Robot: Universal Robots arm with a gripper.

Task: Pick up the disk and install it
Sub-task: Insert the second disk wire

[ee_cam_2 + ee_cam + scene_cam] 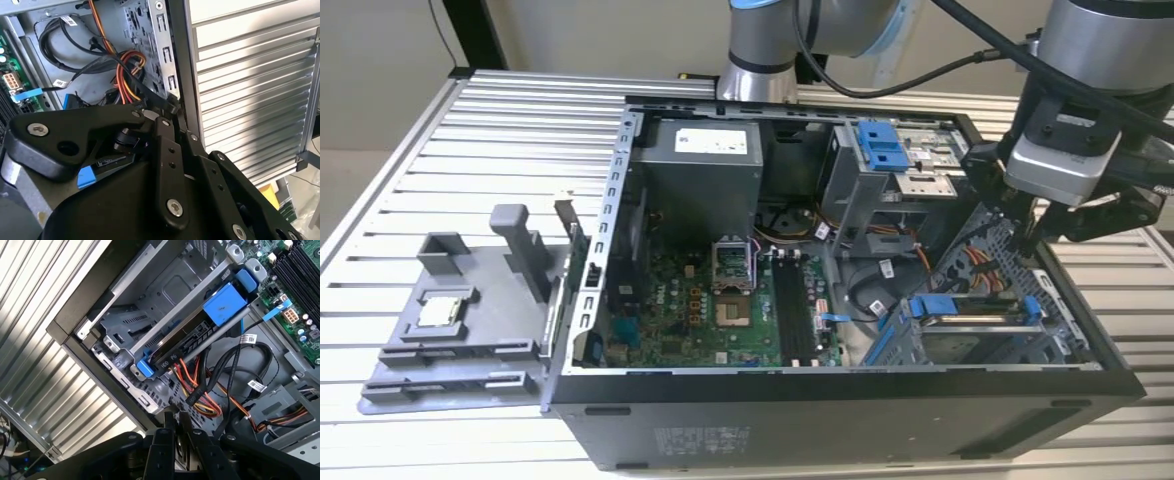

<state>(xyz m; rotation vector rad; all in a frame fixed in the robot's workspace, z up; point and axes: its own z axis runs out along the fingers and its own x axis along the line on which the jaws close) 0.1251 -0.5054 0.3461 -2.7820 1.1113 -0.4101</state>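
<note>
Black fingers (176, 426), pressed together and empty, hang beside the case (827, 415) wall, above the orange cables (200, 392). Disk (200, 337) sits in its bay in the case's lower corner, blue rail (225, 302) showing. Risk: descending here, the fingers could snag cables or strike the wall.

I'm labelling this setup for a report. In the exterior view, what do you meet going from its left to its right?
Grey tray holding a small square chip → green motherboard in the open computer case → the disk in its blue carrier → gripper.
</note>
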